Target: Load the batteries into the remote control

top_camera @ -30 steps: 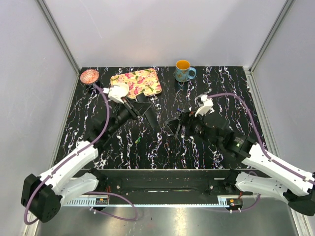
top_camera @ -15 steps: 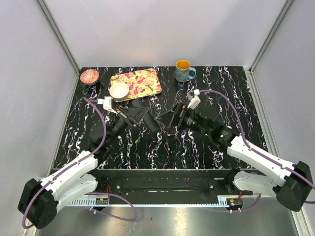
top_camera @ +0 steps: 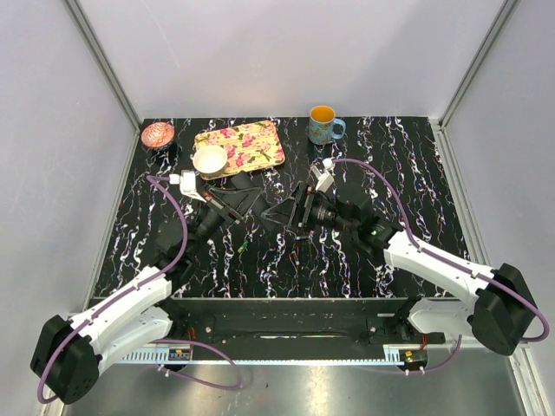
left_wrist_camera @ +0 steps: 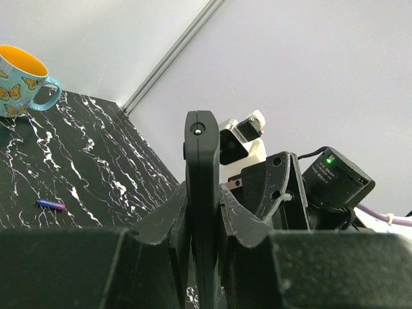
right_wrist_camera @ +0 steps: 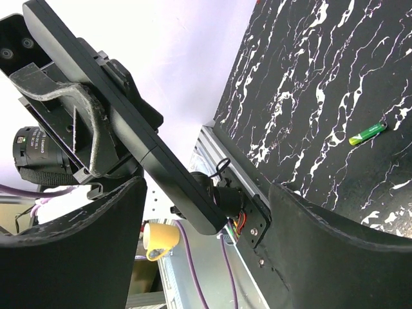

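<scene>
Two-finger left jaws clamping remote control [left_wrist_camera: 201,193], right jaws spread — butterfly mug [left_wrist_camera: 19,84]

A black tabletop [top_camera: 434,165] veined with white marbling shows a turquoise ceramic mug [left_wrist_camera: 19,80] printed with yellow butterflies and orange inside, a yellow rectangular tray [top_camera: 251,143] patterned with pink flowers, a coppery-pink round bowl [top_camera: 158,133] and a small cream round dish [top_camera: 210,159]. One tiny purple-blue cylindrical battery [left_wrist_camera: 50,205] contrasts with one tiny green-yellow cylindrical battery [right_wrist_camera: 367,133]. The slim plastic remote control [left_wrist_camera: 201,193] is plain black.
</scene>
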Robot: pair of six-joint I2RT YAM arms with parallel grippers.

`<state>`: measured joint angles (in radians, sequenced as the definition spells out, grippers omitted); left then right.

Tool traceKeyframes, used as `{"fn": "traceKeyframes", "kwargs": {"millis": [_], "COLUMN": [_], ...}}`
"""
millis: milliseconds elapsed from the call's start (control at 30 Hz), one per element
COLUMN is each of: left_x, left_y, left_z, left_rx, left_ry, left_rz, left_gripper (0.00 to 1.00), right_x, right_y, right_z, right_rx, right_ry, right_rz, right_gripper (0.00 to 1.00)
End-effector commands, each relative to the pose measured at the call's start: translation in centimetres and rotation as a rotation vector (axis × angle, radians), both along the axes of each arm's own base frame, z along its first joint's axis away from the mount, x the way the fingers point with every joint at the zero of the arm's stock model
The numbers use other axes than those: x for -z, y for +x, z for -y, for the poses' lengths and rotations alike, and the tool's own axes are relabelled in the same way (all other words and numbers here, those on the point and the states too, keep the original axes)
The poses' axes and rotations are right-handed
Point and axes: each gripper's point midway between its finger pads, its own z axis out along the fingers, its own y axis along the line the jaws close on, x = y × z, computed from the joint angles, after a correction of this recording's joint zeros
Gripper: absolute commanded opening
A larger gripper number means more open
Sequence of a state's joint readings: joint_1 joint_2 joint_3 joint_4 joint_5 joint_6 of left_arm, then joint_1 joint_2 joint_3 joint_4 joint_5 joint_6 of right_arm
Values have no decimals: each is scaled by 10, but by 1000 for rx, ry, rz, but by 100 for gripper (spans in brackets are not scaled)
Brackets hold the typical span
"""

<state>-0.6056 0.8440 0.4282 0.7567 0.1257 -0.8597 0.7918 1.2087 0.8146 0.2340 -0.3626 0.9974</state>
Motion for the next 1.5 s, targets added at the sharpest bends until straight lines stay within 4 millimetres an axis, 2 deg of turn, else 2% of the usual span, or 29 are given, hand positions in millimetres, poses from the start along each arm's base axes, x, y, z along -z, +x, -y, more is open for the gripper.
{"fn": "traceKeyframes", "kwargs": {"millis": [0,200,400,500,533,633,700,733,767,800,900,1100,1167,1267,1300,1333,1433,1467], "left_x": [-26,-27,-25,-25,-26,-28,-31,-31,-32,-32,-32,-34,-34,-33,-32,-30,-22,-18], "left_y": [-5,-8,-9,-10,-10,-10,-10,-10,-10,-9,-8,-7,-8,-7,-6,-6,-3,-1], "left_z": [-5,-4,-3,-4,-4,-6,-7,-7,-7,-7,-7,-6,-6,-6,-6,-5,-4,-3], "left_rx": [-19,-9,-4,-8,-9,-18,-21,-25,-24,-27,-32,-29,-28,-30,-29,-25,-25,-27], "left_ry": [-38,-37,-39,-43,-45,-48,-52,-51,-48,-48,-48,-52,-55,-54,-53,-53,-45,-35], "left_rz": [86,96,96,97,96,103,108,107,112,112,112,112,112,105,100,93,52,26], "left_gripper": [0,0,0,0,0,0,0,0,0,0,0,0,0,0,0,0,0,0], "right_x": [-33,-31,-35,-31,-31,-26,-22,-21,-20,-19,-18,-17,-18,-18,-19,-22,-22,-25], "right_y": [2,5,6,6,7,5,3,2,1,0,-1,-1,0,-2,-2,-2,1,2], "right_z": [-6,-9,-9,-10,-10,-9,-8,-8,-8,-8,-6,-6,-5,-6,-6,-6,-4,-2], "right_rx": [-25,-19,-18,-24,-23,-25,-29,-32,-35,-36,-33,-31,-30,-36,-39,-40,-18,-4], "right_ry": [81,108,136,131,131,131,127,128,127,128,126,127,128,130,129,130,101,92], "right_rz": [55,38,40,30,26,12,3,1,-4,-6,-8,-10,-11,-7,-6,-1,5,14], "right_gripper": [85,75,72,61,55,49,48,51,60,63,66,49,45,50,57,71,87,89]}}
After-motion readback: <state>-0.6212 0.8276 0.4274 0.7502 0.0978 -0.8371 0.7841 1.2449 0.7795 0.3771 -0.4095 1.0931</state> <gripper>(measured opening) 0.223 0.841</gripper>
